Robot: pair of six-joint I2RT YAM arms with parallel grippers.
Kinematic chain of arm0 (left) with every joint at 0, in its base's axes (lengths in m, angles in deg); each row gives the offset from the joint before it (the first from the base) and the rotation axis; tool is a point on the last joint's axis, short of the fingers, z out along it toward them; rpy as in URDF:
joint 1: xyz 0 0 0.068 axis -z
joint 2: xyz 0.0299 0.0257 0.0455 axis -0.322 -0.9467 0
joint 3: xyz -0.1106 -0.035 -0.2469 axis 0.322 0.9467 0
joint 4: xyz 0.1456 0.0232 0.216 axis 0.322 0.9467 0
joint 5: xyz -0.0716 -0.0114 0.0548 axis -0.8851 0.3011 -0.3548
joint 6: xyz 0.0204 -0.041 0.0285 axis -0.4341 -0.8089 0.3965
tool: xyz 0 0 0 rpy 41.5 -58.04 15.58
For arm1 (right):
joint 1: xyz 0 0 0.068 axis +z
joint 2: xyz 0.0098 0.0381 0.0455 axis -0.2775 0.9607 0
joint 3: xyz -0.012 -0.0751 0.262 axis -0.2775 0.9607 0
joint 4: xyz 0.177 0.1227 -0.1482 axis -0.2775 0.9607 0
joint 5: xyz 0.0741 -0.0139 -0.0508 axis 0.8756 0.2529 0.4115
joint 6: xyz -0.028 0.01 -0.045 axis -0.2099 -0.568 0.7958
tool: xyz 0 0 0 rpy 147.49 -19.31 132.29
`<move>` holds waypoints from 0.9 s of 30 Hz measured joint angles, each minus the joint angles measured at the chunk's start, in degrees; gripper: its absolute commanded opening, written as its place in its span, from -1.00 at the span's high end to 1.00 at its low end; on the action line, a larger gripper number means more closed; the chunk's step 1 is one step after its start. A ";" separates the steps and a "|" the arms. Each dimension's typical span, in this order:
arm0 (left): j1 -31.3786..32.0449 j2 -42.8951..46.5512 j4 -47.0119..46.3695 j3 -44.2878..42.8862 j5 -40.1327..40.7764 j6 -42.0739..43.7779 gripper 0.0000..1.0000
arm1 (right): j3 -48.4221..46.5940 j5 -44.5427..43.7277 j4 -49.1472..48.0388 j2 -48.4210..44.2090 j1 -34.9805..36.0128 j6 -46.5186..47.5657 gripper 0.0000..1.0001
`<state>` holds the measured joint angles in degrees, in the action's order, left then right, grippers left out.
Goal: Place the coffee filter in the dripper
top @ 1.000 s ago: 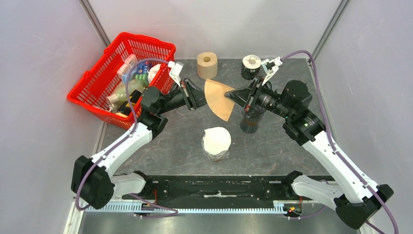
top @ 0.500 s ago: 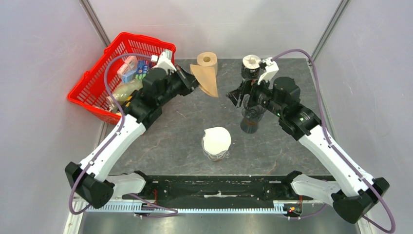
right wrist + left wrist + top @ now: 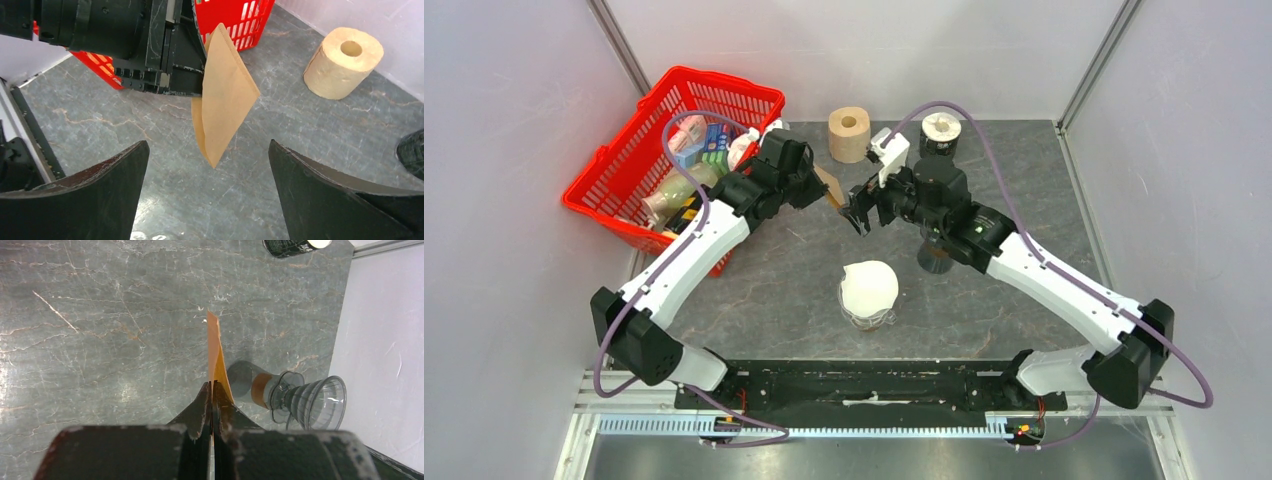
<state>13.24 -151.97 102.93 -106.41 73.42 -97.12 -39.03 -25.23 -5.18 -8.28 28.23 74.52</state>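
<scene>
Coffee filter (image 3: 225, 100): brown paper, folded flat, held clear of the table (image 3: 774, 280), pinched at one edge by the tightly closed left gripper (image 3: 211, 387). Right gripper (image 3: 859, 210): jaws spread wide, aimed at the filter, nothing grasped. Dripper (image 3: 315, 402): apparently empty, set apart. Judged outstanding: filter to be opened and seated.
</scene>
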 measured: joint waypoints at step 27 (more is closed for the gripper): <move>1.88 -1.49 1.68 -4.37 -1.81 -0.79 0.96 | -2.16 -13.84 -1.73 7.17 1.20 5.31 -0.83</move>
<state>15.12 -153.46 104.62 -110.78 71.61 -97.91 -41.20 -39.06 -6.90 -1.11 29.43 79.83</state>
